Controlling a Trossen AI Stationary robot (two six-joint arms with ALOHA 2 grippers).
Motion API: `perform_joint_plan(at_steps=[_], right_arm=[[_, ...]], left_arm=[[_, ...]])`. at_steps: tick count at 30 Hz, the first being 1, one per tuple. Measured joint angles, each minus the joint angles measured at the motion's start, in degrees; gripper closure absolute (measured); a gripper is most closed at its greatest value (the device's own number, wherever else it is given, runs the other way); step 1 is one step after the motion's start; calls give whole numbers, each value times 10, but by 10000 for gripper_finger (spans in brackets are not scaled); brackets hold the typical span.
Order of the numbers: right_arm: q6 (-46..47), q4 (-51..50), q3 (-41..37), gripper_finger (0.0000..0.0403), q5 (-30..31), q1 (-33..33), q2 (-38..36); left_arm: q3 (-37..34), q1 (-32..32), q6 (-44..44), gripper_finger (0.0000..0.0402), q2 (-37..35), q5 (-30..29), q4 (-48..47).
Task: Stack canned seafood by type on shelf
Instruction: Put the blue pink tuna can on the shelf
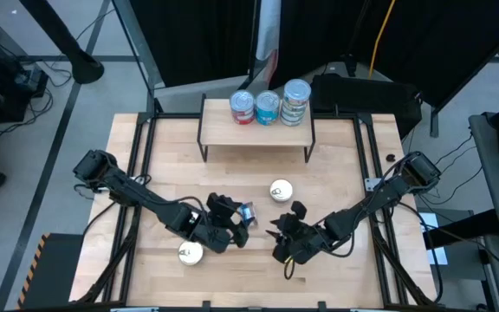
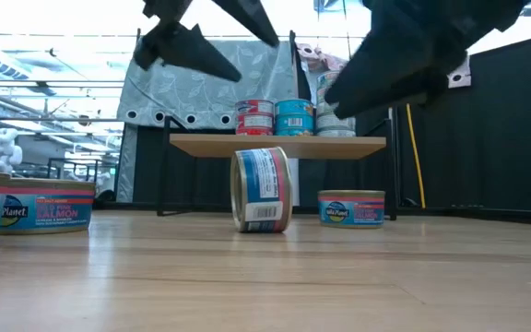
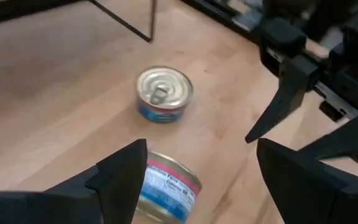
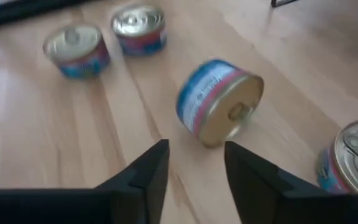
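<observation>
One tin [image 2: 262, 189] stands on its rim on the table, blue and red label outward; it also shows in the right wrist view [image 4: 219, 102] and beside a finger in the left wrist view [image 3: 166, 186]. My left gripper [image 1: 230, 211] [image 3: 201, 146] is open above it, on its left. My right gripper [image 1: 286, 227] [image 4: 196, 146] is open, raised to its right. The shelf [image 1: 256, 128] at the far edge carries three stacks of tins: red [image 1: 243, 108], blue [image 1: 268, 107] and green-white [image 1: 295, 101]. A flat tin [image 1: 281, 190] lies on its base before the shelf.
A cream-lidded tin [image 1: 191, 252] lies near the left arm; the low view shows two salmon tins [image 2: 44, 205] there, one partly cut off. Both arms reach in from the table's side corners, their grippers close together at the near middle. The shelf's black legs [image 1: 202, 143] stand on the far table.
</observation>
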Motion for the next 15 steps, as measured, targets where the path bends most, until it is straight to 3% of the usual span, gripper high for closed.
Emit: perform_joint_plan(at_steps=[7, 15], right_arm=[[38, 66, 0, 164, 55, -4, 16], [63, 130, 29, 41, 97, -31, 72]], left_arm=[[0, -46, -107, 100, -1, -101, -91], [0, -80, -252, 100, -1, -132, -255]])
